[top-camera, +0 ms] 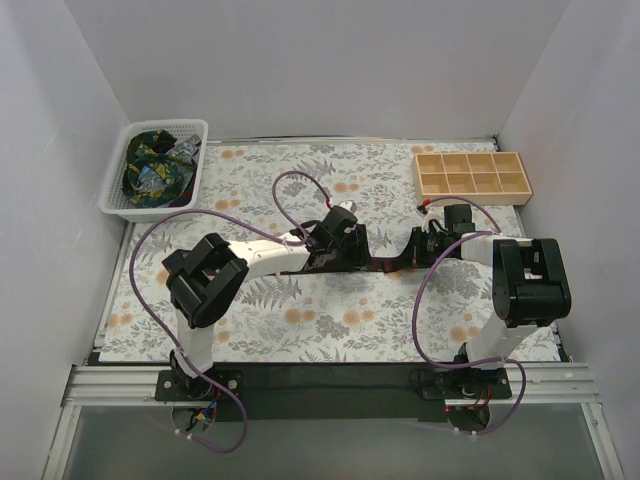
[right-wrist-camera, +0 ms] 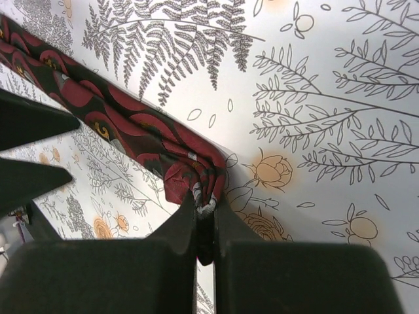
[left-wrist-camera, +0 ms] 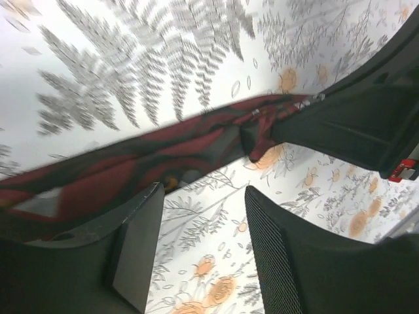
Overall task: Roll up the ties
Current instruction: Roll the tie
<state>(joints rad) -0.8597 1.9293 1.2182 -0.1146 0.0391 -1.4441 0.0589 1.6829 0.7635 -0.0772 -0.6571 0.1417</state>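
**Right gripper (right-wrist-camera: 204, 208) pinched the maroon tie (right-wrist-camera: 131, 124); left gripper (left-wrist-camera: 203, 193) stood apart**

In the right wrist view, the 2 fingers (right-wrist-camera: 178, 230) of the right gripper were pressed together on the bunched end of the maroon tie. A small pale bit of fabric showed right at the tips. From that pinch the tie ran flat across the flowered tablecloth (right-wrist-camera: 327, 78) toward 10 o'clock, dark with red curling shapes.

In the left wrist view, the 2 fingers (left-wrist-camera: 139, 242) of the left gripper were spread, with bare cloth showing in the gap between them. The tie lay just past their tips as a blurred band from 8 o'clock to 2 o'clock. I could not tell whether either tip touched it. At 2 o'clock in that view the right gripper clamped the tie's end.

From above, both grippers sat low near the middle of the table, the left one at 9 o'clock of the right one. The tie stretched between them as a thin dark strip.

A white basket (top-camera: 196, 126) stood in the 10 o'clock corner, holding a heap of other ties (top-camera: 150, 172) in dark blue, green and yellow prints. A wooden tray (top-camera: 472, 190) with 8 compartments sat at 2 o'clock, well apart from the grippers.
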